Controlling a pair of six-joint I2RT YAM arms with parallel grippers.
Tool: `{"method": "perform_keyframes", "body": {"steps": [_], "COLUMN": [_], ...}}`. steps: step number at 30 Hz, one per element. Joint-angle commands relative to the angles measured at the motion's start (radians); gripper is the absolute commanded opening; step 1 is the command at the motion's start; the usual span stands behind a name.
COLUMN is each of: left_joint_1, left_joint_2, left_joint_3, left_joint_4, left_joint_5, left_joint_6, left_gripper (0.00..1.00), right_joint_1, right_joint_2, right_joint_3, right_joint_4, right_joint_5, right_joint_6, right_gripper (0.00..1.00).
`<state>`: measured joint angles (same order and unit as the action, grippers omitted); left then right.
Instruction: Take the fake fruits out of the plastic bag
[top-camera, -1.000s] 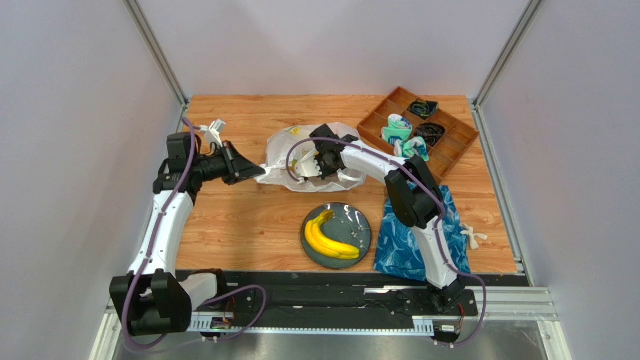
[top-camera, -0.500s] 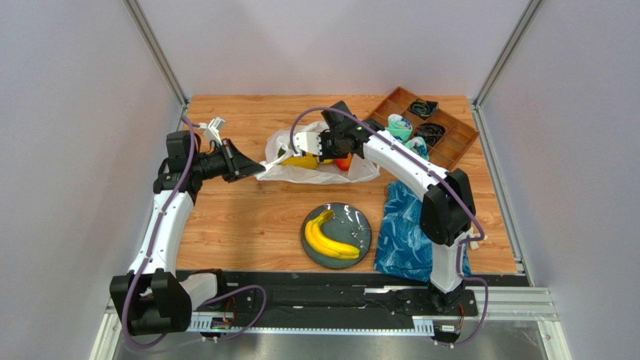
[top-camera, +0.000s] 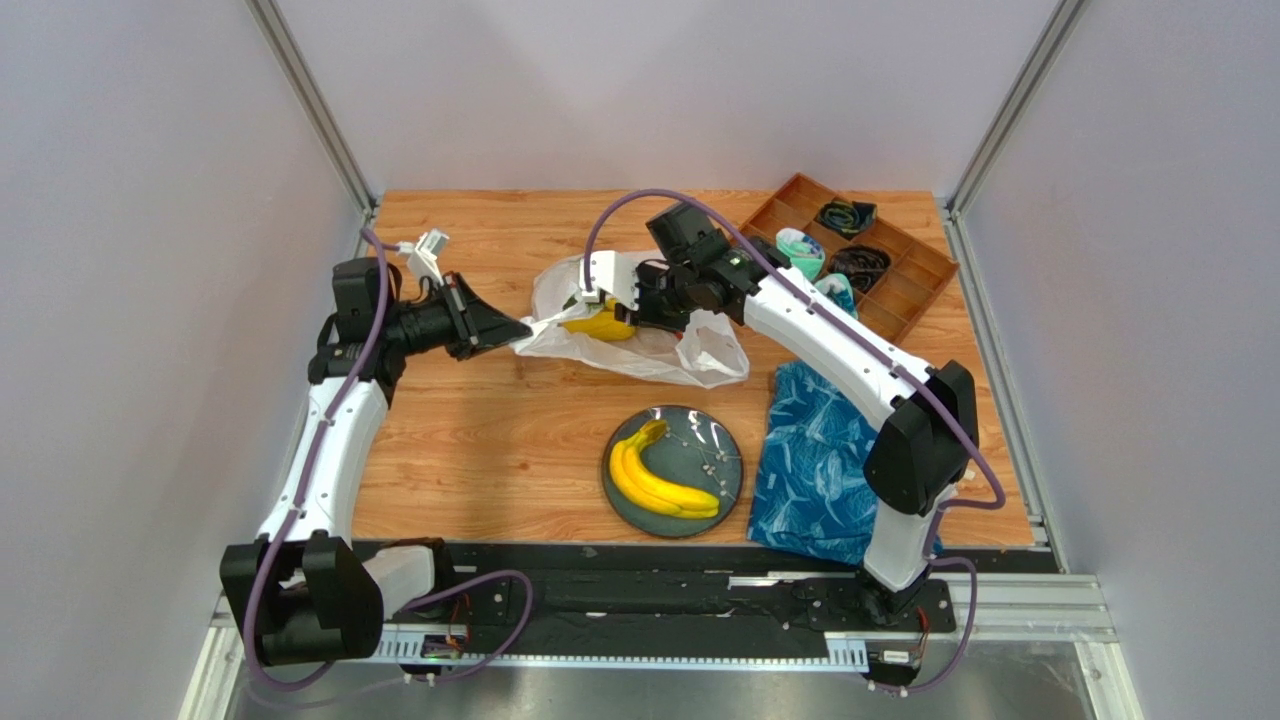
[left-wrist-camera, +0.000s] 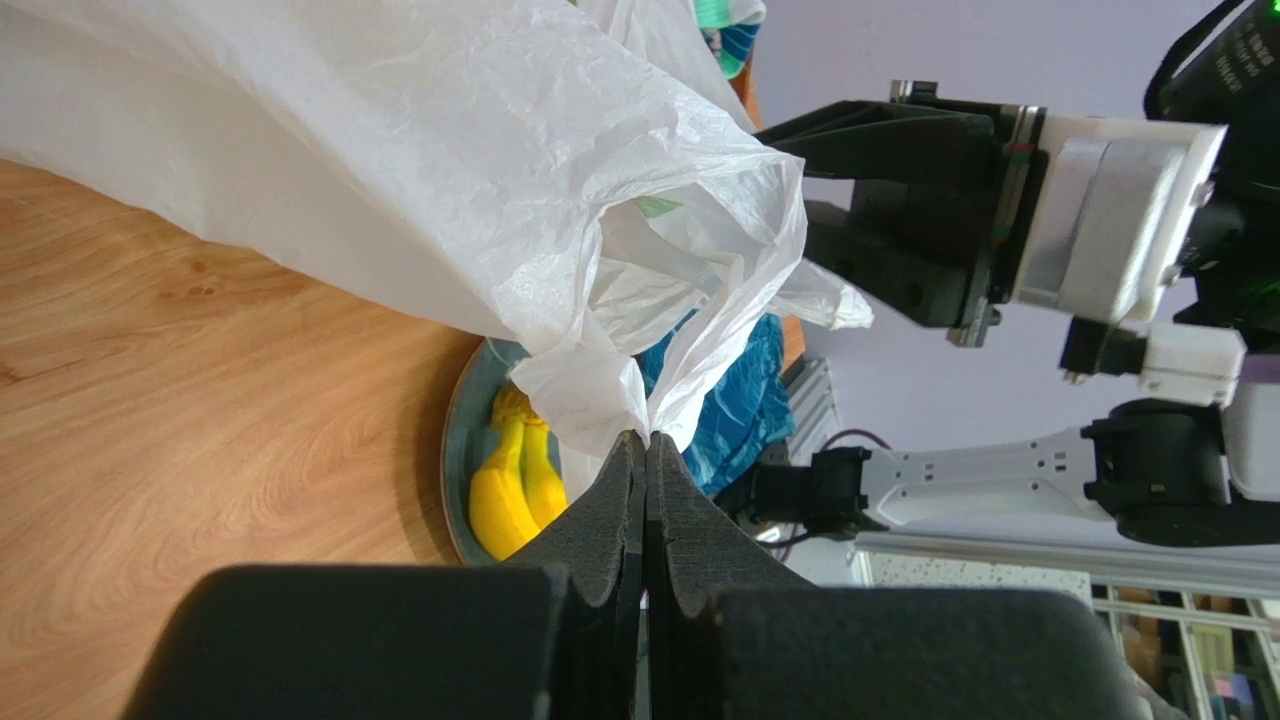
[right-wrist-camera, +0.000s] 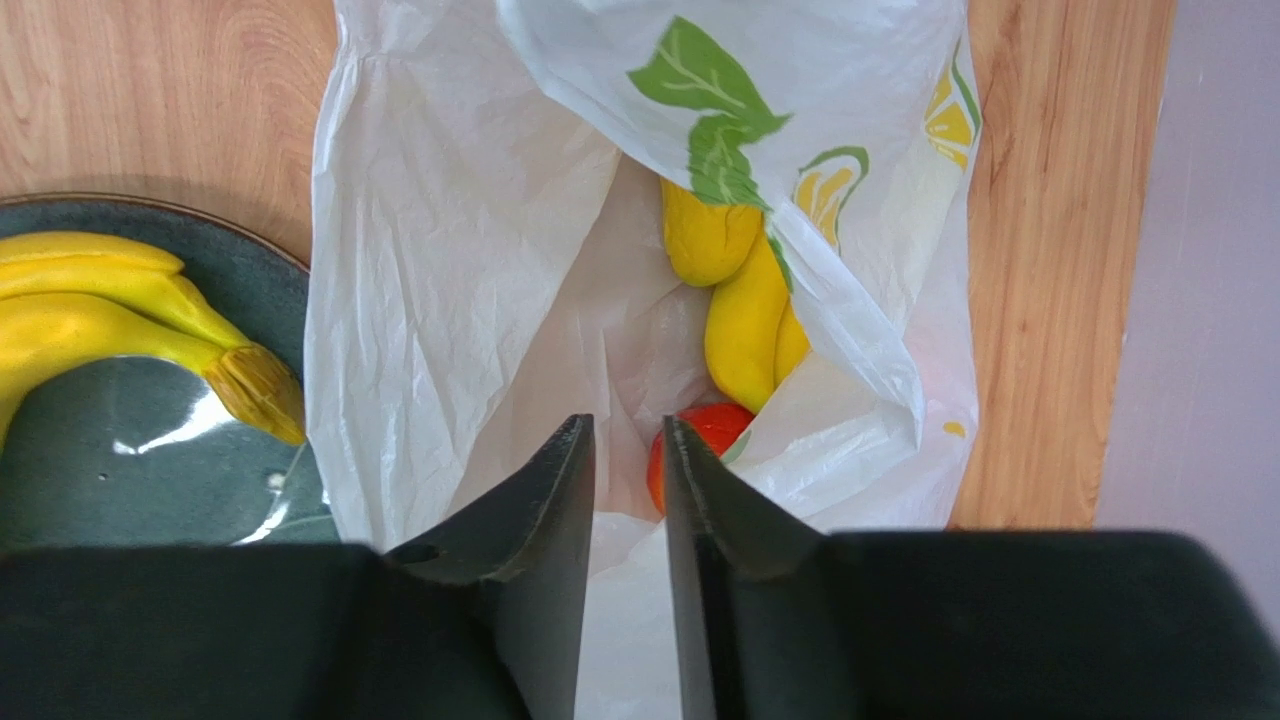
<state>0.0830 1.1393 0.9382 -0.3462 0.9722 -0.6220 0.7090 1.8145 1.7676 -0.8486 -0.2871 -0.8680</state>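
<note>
Wood table (top-camera: 481, 450): left tool (left-wrist-camera: 646, 450) pinches plastic bag (left-wrist-camera: 451, 165); right tool (right-wrist-camera: 628, 428) ajar near fake fruits (right-wrist-camera: 744, 315).

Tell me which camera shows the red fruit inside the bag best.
The right wrist view: the red fruit peeks out of the open bag, beside a yellow banana. The top view shows yellow banana there, only a tiny bit of red. The left wrist view shows just the crumpled outside of the bag.

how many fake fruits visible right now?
3: one banana bunch on the plate; a second banana bunch and a red-orange fruit inside the plastic bag. Others may be hidden under its folds.
</note>
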Motion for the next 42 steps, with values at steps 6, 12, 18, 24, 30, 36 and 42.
{"method": "perform_keyframes", "body": {"steps": [6, 12, 18, 24, 30, 36, 42], "left_joint_1": [0.003, 0.001, 0.003, 0.001, 0.003, 0.001, 0.001], "left_joint_2": [0.053, 0.053, 0.095, 0.145, 0.166, 0.174, 0.214], "left_joint_3": [0.122, 0.120, 0.157, 0.214, 0.249, 0.235, 0.257], "left_joint_4": [0.076, 0.194, 0.205, 0.153, 0.069, 0.030, 0.114], "left_joint_5": [0.123, 0.241, 0.324, 0.388, 0.390, 0.338, 0.274], "left_joint_6": [-0.059, -0.128, -0.091, -0.033, 0.050, 0.096, 0.048], "left_gripper": [0.00, 0.00, 0.00, 0.00, 0.00, 0.00, 0.00], "right_joint_1": [0.010, -0.009, -0.069, -0.123, -0.158, -0.160, -0.160], "right_joint_2": [0.158, 0.292, 0.405, 0.554, 0.637, 0.560, 0.325], "right_joint_3": [0.096, 0.170, 0.220, 0.288, 0.348, 0.296, 0.256], "right_joint_4": [0.022, 0.005, 0.033, 0.048, 0.126, 0.330, 0.125], "right_joint_5": [0.075, 0.118, 0.154, 0.223, 0.229, 0.099, -0.119], "right_joint_6": [-0.319, -0.456, -0.554, -0.695, -0.835, -0.751, -0.571], "right_gripper": [0.31, 0.27, 0.50, 0.63, 0.47, 0.12, 0.08]}}
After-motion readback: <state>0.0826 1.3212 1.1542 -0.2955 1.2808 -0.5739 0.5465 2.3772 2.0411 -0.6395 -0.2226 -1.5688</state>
